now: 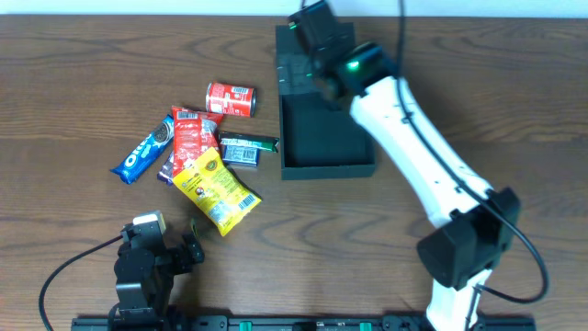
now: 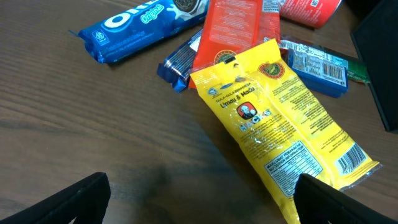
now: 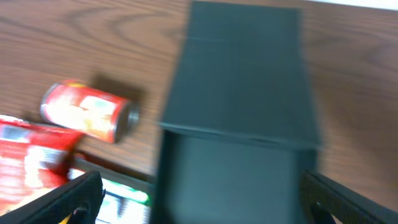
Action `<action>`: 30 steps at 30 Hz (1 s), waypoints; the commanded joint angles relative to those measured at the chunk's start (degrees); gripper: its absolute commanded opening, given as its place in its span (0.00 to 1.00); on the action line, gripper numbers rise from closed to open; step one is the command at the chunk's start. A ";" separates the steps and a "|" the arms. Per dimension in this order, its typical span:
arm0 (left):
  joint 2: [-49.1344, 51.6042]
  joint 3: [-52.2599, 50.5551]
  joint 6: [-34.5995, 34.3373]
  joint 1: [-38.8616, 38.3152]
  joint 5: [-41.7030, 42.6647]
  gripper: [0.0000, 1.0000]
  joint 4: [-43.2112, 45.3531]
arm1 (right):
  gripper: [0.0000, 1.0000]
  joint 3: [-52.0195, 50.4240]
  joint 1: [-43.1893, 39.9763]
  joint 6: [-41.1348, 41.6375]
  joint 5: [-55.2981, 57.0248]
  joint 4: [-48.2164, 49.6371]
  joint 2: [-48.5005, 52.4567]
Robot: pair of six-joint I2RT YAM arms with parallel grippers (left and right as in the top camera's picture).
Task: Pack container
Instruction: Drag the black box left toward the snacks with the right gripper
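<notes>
The black container stands open at centre right, its flap lid lying flat behind it. My right gripper hovers open and empty above the lid; in the right wrist view its fingers straddle the box and the lid is blurred. My left gripper is open and empty near the front edge, just short of a yellow snack packet. In the left wrist view its fingers frame bare wood beside that yellow packet.
Left of the box lies a snack pile: a blue Oreo packet, a red packet, a red can, a green-ended bar and a dark blue packet.
</notes>
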 commanded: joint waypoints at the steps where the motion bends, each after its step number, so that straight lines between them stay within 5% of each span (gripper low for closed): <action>1: -0.33 -0.26 0.00 0.07 -0.59 0.95 -0.48 | 0.99 0.39 -3.85 -2.45 3.98 -4.35 -0.37; 8: -0.33 -0.26 -0.02 0.07 -0.57 0.95 -0.48 | 0.92 -9.09 -13.88 -1.90 -2.91 -7.54 -0.31; 16: -0.33 -0.26 -0.02 0.07 -0.57 0.96 -0.48 | 0.81 -22.27 -13.35 -5.25 -9.81 1.16 -0.31; 20: -0.33 -0.26 -0.02 0.07 -0.59 0.96 -0.48 | 0.65 -26.10 -13.38 -3.56 -9.75 3.85 -0.31; 23: -0.33 -0.26 -0.02 0.07 -0.57 0.95 -0.48 | 0.43 -28.85 -13.42 -1.92 -9.42 5.88 -0.28; 25: -0.33 -0.26 -0.02 0.07 -0.59 0.96 -0.48 | 0.08 -30.18 -13.18 -1.57 -9.66 6.97 -0.28; 26: -0.33 -0.26 -0.02 0.07 -0.57 0.96 -0.48 | 0.02 -30.29 -12.96 -1.57 -9.64 6.99 -0.28; 30: -0.33 -0.26 -0.02 0.07 -0.57 0.95 -0.48 | 0.01 -30.29 -11.23 -1.55 -9.66 7.89 -0.26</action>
